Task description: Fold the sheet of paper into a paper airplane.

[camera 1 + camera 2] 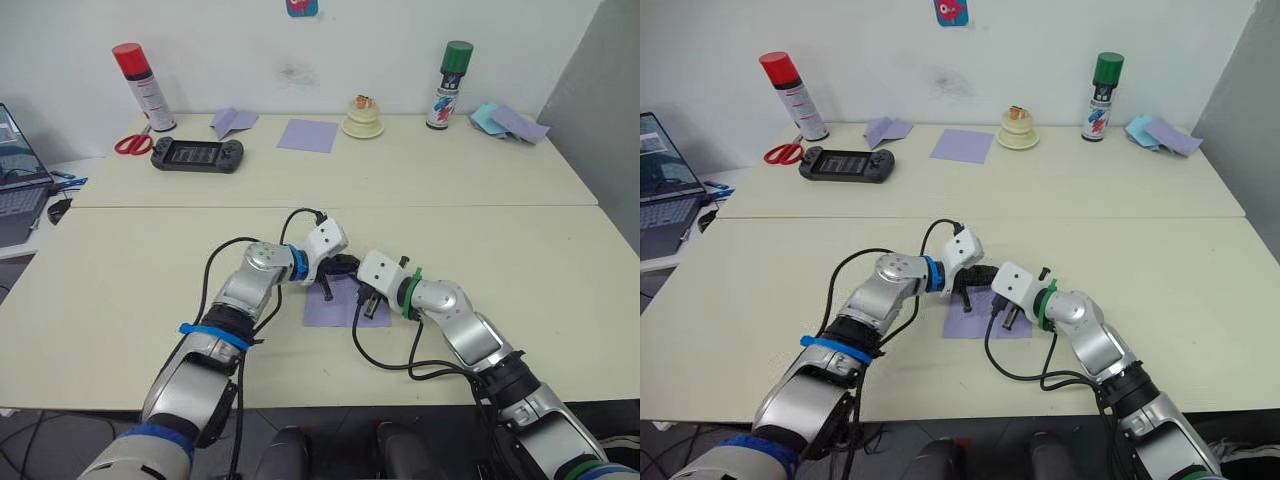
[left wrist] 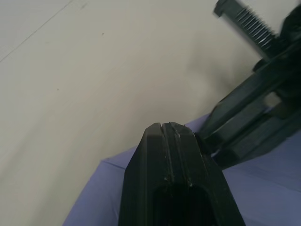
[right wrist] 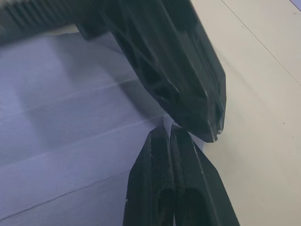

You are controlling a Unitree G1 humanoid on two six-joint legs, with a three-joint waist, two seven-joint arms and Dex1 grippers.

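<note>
I have both grippers, left gripper [image 2: 170, 129] and right gripper [image 3: 170, 134], pressed shut and empty, tips meeting on the thin lavender creased sheet of paper [image 1: 338, 305] lying flat beneath them, so I judge an early fold needs an edge lifted next.

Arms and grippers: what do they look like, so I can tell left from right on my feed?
Both arms are silver with white wrist blocks and looping black cables. The left gripper sits past a blue wrist ring, the right gripper past a green one. Fingers are black, tapered and ribbed.
</note>
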